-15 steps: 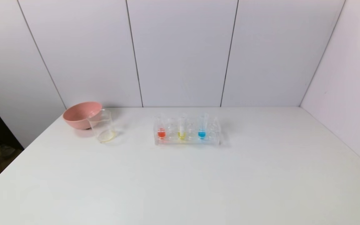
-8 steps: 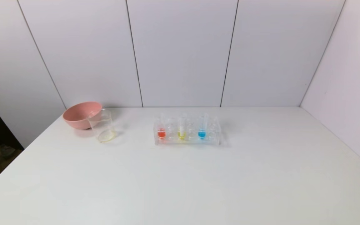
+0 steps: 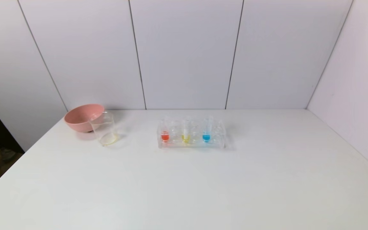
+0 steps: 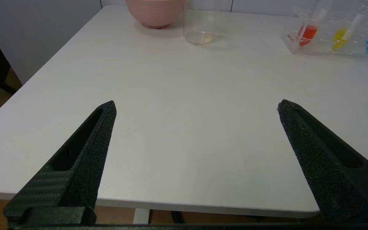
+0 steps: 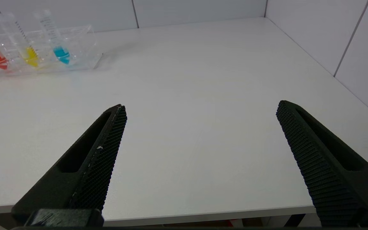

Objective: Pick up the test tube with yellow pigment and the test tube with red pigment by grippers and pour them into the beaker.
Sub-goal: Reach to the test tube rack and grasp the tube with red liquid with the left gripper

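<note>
White table (image 3: 184, 185) before grey panels: our left gripper (image 4: 196, 107) and right gripper (image 5: 200, 107) wait at its near edge, jaws wide and empty, red tube (image 3: 164, 132) and yellow tube (image 3: 186, 131) upright in the rack (image 3: 217, 144), beaker (image 3: 104, 128) leftward beside the pink bowl (image 3: 80, 116), ready for pouring.

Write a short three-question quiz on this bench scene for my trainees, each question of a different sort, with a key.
1. True or false: the left hand holds the red tube.
2. Which stands nearest the beaker? A) pink bowl B) blue tube C) yellow tube
3. Fill in: all three tubes stand in the clear ____.

Key: 1 false, both it and the right hand are open and empty. 2 A. 3 rack.
</note>
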